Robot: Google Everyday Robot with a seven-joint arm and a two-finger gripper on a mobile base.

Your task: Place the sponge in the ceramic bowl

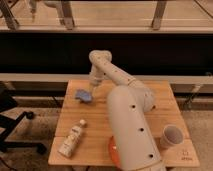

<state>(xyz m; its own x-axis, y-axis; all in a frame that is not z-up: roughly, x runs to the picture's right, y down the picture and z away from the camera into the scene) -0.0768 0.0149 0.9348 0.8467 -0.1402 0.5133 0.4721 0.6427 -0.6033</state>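
One flat, soft-looking light-blue sponge lies on your wooden table. Your gripper hangs just beside the sponge; you cannot tell whether it is wide or narrow. Well nearer than the sponge, the glossy, round orange ceramic bowl shows only a sliver beside the smooth white arm.

You can see the sponge, a small, flat, light-blue pad, on the far left part of the table. Your end effector is right at its right edge. The bowl is orange-red and shiny. It sits at the near edge, mostly hidden behind the arm, well apart from the sponge.
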